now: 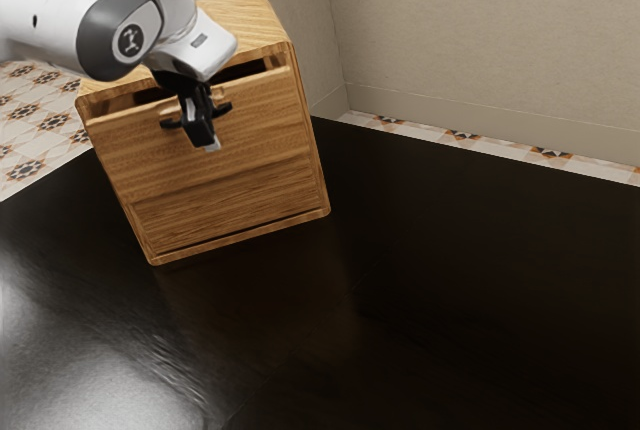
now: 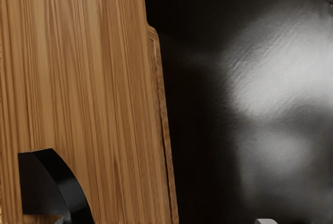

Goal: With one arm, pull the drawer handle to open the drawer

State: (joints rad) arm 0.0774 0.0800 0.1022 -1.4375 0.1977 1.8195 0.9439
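Claw (image 1: 203,130) tight on black handle (image 1: 223,108) of drawer (image 1: 255,110); unreadable emblem (image 1: 133,38) on arm (image 1: 70,0).

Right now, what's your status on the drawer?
Status: gripper at the handle. Top drawer slightly out, dark gap along its top. Nothing on the table in front of it.

The black table (image 1: 450,300) (glossy) carries one wooden drawer cabinet (image 1: 230,190), upright.

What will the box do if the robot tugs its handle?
Probably stays put: the box looks squat and sits flat on the table. It might slide: the table looks glossy. The handle sits high, so hard tugs could rock it.
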